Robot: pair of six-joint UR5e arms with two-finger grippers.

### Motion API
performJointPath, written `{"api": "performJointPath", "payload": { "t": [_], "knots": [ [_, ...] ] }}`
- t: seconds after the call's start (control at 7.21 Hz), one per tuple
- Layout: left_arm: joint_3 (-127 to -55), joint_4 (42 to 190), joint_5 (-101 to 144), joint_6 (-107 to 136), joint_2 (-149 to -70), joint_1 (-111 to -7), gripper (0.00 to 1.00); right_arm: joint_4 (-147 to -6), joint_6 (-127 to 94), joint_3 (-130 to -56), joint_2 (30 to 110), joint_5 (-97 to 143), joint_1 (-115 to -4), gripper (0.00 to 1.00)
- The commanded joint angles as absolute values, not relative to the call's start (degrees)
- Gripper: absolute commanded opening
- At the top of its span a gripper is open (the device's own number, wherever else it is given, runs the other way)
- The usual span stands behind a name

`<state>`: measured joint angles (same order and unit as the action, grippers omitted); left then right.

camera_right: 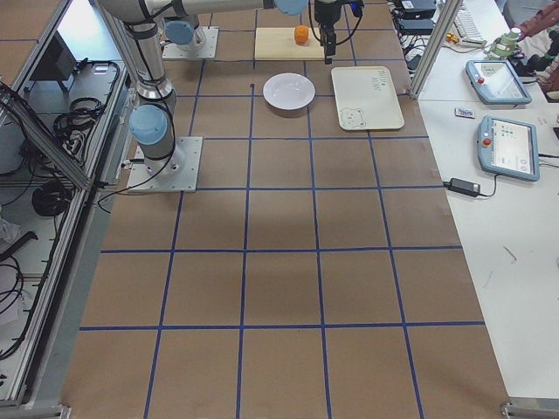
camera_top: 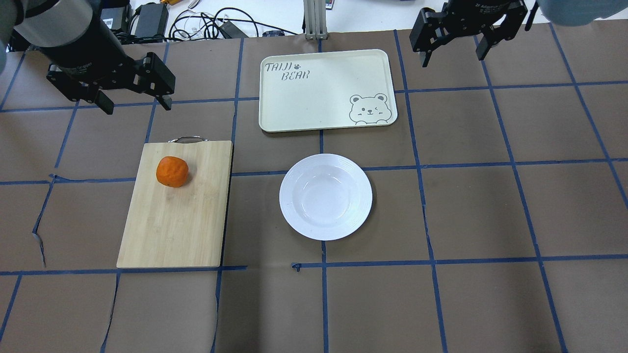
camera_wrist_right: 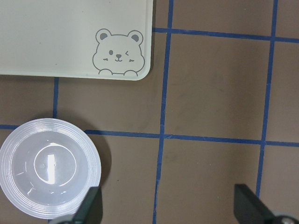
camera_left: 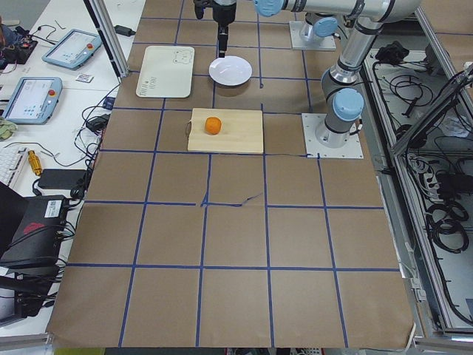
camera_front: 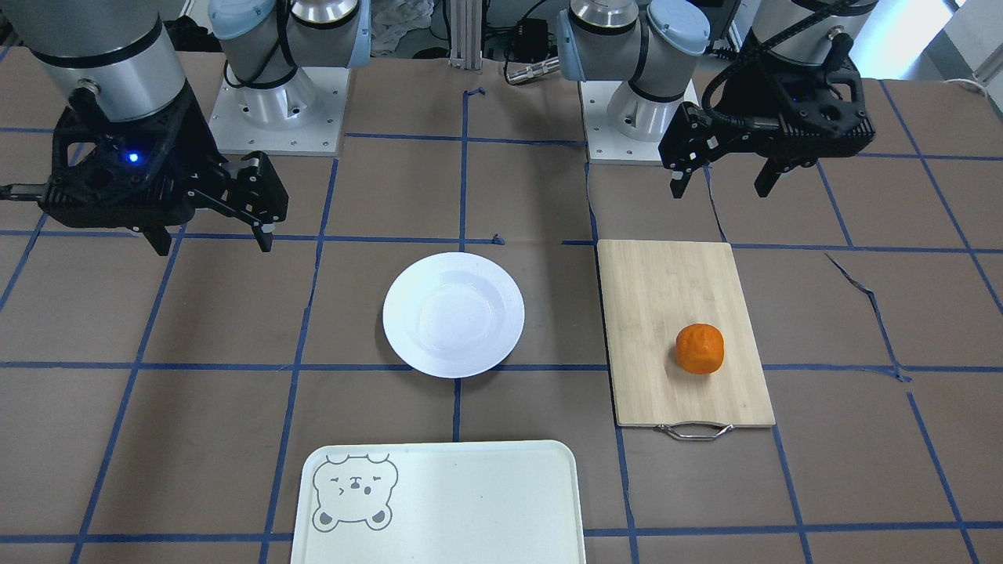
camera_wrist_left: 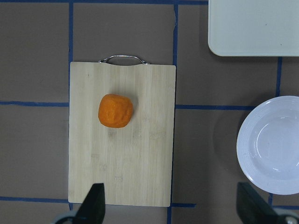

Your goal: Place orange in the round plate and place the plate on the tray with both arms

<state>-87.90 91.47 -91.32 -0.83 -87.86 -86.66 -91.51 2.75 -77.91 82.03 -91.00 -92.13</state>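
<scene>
The orange lies on a bamboo cutting board, near its handle end. In the middle of the table the round white plate stands with nothing in it. Beyond the plate, the cream tray with the bear face is bare. My left gripper hovers open above the table, high over the board. High off the tray's bear corner my right gripper hangs open too. Neither holds anything.
The board's metal handle points toward the tray side. Both arm bases stand at the robot's edge. Cables and power bricks lie beyond the tray. Blue tape lines cross the brown table cover.
</scene>
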Motion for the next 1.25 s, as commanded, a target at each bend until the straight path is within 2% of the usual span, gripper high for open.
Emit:
{"api": "performJointPath", "payload": {
  "t": [0.0,0.14,0.69,0.97,1.11],
  "knots": [
    [-91.6,92.6,-91.3,-1.0,-89.8,-81.9,1.00,-91.4,4.0,-77.9,82.0,-91.0,-92.1,1.00],
    [-95.1,91.3,-91.1,-2.8,-92.8,-79.1,1.00,-91.3,4.0,-77.9,82.0,-91.1,-92.2,1.00],
    [-105.2,66.7,-95.5,-16.8,-106.2,-78.3,1.00,-91.3,3.9,-78.0,82.0,-91.0,-92.4,1.00],
    [-105.6,65.5,-95.3,-16.8,-110.4,-78.2,1.00,-91.3,3.8,-78.0,81.9,-90.9,-92.0,1.00],
    [-105.5,65.4,-95.4,-16.8,-111.4,-78.2,0.94,-91.4,3.7,-78.0,81.9,-91.1,-92.0,1.00]
  ]
}}
